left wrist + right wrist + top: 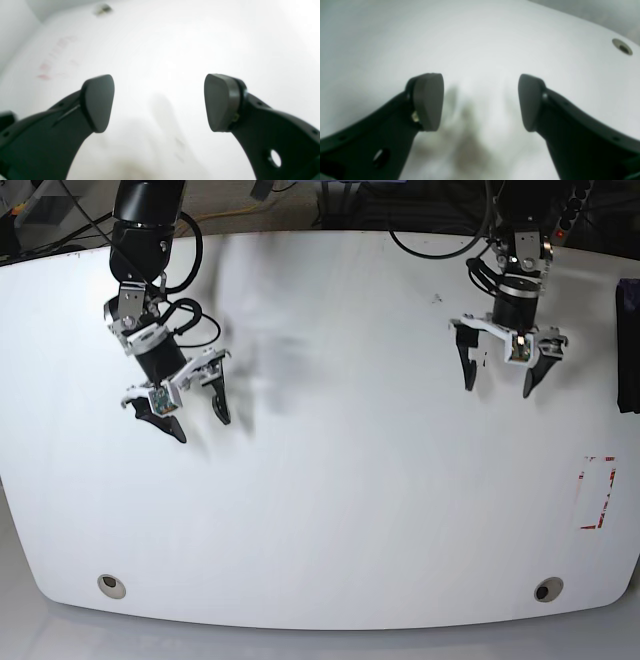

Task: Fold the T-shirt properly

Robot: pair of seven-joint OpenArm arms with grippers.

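The black T-shirt does not show on the white table. A dark strip lies at the far right edge of the base view; I cannot tell whether it is the T-shirt. My left gripper hangs open and empty over the table's back right. In the left wrist view it has only bare white table between its fingers. My right gripper is open and empty over the table's left side. In the right wrist view it also shows only bare table and its own shadow.
A red rectangular marking is on the table at the right. Two round holes sit near the front edge. Cables run along the back edge behind both arms.
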